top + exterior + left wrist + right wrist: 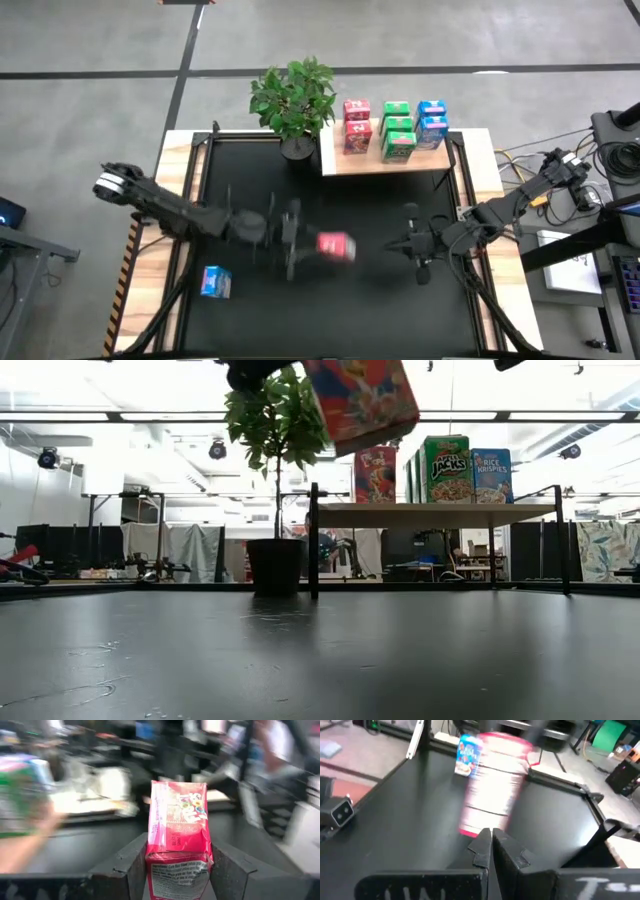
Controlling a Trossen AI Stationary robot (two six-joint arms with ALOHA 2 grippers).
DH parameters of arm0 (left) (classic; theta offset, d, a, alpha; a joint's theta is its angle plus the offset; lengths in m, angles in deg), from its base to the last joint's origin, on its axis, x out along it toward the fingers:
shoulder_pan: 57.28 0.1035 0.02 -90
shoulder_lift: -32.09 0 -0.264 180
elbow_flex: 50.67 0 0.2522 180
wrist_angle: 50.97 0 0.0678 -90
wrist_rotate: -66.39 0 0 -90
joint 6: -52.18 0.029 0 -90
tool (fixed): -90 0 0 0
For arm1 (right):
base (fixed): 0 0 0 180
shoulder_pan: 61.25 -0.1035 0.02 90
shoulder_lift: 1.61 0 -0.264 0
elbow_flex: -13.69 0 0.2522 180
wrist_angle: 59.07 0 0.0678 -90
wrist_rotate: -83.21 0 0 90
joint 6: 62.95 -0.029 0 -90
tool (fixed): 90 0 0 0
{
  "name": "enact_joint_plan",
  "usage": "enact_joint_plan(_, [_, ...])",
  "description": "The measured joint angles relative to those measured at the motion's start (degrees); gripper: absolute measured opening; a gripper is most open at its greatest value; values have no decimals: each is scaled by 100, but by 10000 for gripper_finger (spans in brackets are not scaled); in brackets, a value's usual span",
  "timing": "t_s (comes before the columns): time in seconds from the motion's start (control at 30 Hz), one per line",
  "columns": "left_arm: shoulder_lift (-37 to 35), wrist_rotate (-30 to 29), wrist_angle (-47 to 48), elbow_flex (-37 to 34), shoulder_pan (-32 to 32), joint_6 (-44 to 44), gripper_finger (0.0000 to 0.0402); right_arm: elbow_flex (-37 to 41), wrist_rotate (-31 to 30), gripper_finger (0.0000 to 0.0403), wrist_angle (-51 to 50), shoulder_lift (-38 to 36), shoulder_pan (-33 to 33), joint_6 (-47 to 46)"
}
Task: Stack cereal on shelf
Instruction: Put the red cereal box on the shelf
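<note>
Pink-red box in transit.
Left gripper [177,870] clamps a pink-red cereal box [178,832]; next, carry it to the upper-right shelf [400,161]. Right gripper [491,840] closed, idle.

The left arm is stretched from the table's left edge toward its middle, and its gripper [305,245] is held above the tabletop, with a pink-red box [178,837] clamped between the two fingers [125,867]. The right arm is reached in from the right edge, its gripper [491,837] pressed fully closed, with nothing held.
</note>
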Motion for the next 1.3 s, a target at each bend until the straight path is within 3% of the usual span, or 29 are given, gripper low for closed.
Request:
enact_joint_plan(0.33, [-44, -9, -716, 0, 1789, 428, 157, 114, -20, 9, -62, -450, 2, 235])
enact_joint_plan(0.83, [727, 352, -2243, 23, 2575, 584, 157, 144, -160, 9, -60, -450, 2, 185])
enact_joint_plan(0.97, [846, 643, -2009, 354, 2661, 596, 157, 149, -160, 9, -49, -450, 2, 185])
enact_joint_plan(1.2, [889, 732, -454, 1111, 2697, 1126, 157, 173, -160, 9, -51, -450, 2, 113])
enact_joint_plan(1.3, [889, 730, -290, 1139, 2752, 1154, 157, 184, -160, 9, -60, -450, 2, 91])
